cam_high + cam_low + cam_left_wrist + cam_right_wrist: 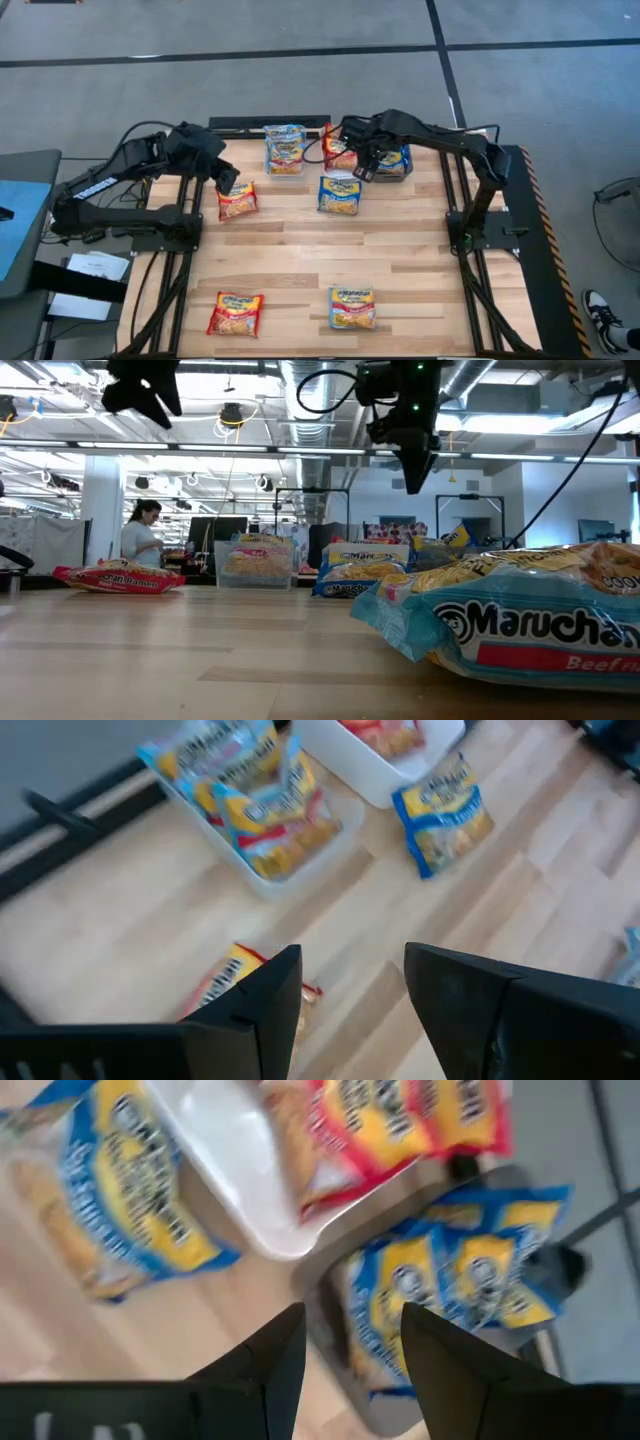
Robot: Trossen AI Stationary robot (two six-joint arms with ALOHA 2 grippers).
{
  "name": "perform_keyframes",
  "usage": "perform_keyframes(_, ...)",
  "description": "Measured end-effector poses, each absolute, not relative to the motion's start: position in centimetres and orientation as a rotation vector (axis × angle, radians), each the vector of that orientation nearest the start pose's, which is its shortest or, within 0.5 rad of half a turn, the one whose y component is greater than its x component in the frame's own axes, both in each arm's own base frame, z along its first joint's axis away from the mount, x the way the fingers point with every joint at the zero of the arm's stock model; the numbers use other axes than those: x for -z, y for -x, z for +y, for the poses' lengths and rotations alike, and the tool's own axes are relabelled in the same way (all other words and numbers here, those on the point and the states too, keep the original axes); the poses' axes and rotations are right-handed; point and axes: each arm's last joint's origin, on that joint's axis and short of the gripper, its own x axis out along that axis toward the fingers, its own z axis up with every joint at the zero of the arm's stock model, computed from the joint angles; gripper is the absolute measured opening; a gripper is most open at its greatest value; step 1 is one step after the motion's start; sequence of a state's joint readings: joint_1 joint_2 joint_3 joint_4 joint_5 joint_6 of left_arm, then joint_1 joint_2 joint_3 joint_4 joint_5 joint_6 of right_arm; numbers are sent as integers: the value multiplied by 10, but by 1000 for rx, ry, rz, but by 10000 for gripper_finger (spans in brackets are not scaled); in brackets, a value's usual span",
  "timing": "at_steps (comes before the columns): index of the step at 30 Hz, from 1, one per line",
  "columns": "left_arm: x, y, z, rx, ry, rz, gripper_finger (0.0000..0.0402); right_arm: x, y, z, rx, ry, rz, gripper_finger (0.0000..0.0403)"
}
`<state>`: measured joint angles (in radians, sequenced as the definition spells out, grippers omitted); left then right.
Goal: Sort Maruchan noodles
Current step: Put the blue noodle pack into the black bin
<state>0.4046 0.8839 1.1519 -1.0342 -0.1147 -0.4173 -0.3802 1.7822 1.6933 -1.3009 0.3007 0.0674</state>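
Sorting is partway done: from above, the left gripper (228, 180) hangs open and empty over a red Maruchan packet (237, 201), while the right gripper (365, 166), open too, hovers by the back bins; loose packets lie on the wooden table (420, 250). Next, I judge, comes a straight descent onto that packet. Level view: a person (141, 533) stands in the room behind. Left wrist: the clear bin (300, 855) holds blue packets. Right wrist: the white bin (240, 1180) holds red ones.

near packet (520, 625) – "Maruchan", "Beef", red packet (118, 577) – text unclear
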Motion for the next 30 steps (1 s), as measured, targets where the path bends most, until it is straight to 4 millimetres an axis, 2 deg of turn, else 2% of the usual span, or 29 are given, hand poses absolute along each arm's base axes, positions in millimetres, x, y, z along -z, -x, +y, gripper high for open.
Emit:
perform_keyframes(5, -341, -130, 57, -602, 538, 671, 164, -298, -290, -122, 530, -164, 1387, 187)
perform_keyframes(10, -325, -131, 58, -603, 532, 722, 164, -287, -265, -111, 491, -228, 1302, 186)
perform_keyframes(16, -321, -132, 58, -604, 530, 735, 164, -279, -240, -95, 474, -355, 1242, 186)
perform_keyframes(19, -321, -132, 58, -609, 527, 732, 164, -272, -233, -88, 472, -363, 1238, 186)
perform_keyframes(24, -321, -132, 59, -635, 514, 729, 164, -256, -230, -79, 429, -351, 1296, 186)
perform_keyframes(30, -321, -132, 59, -634, 512, 730, 164, -239, -248, -75, 357, -296, 1296, 186)
